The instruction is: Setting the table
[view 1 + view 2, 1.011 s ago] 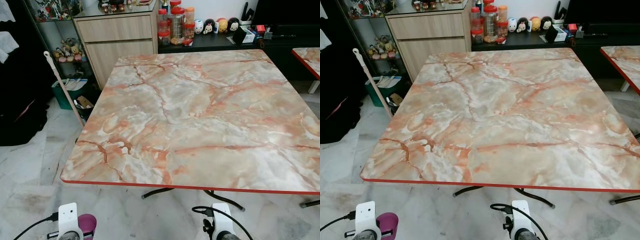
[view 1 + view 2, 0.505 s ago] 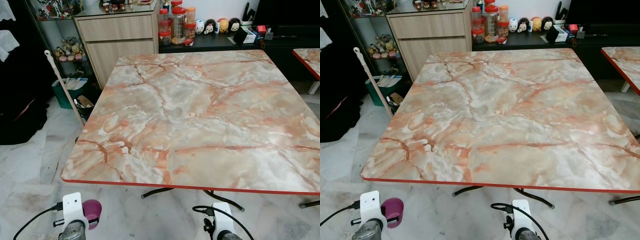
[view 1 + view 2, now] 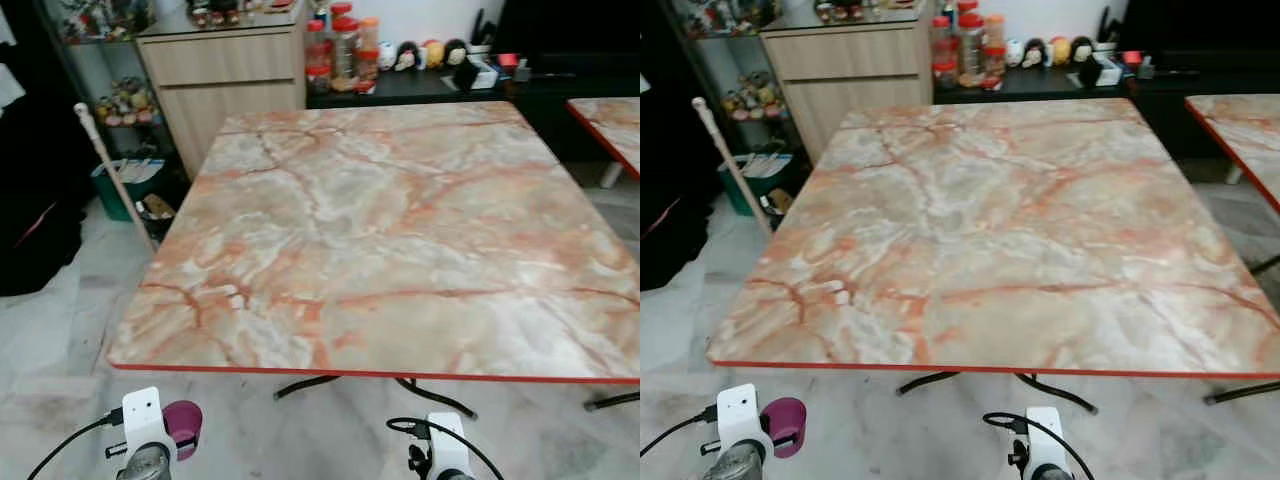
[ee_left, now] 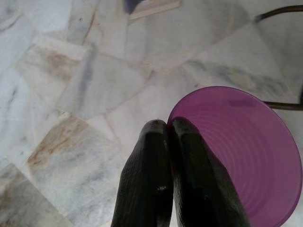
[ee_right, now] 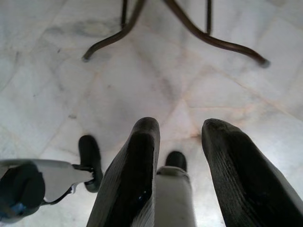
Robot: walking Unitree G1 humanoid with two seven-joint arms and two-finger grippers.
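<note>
Background only: wooden cabinet stood behind the far left corner, red-lidded jars on a dark sideboard beside it, with small round figurines further along. Green bin sat on the marble floor at left, a white pole leaning near it. Second marble-top's corner showed at right.
</note>
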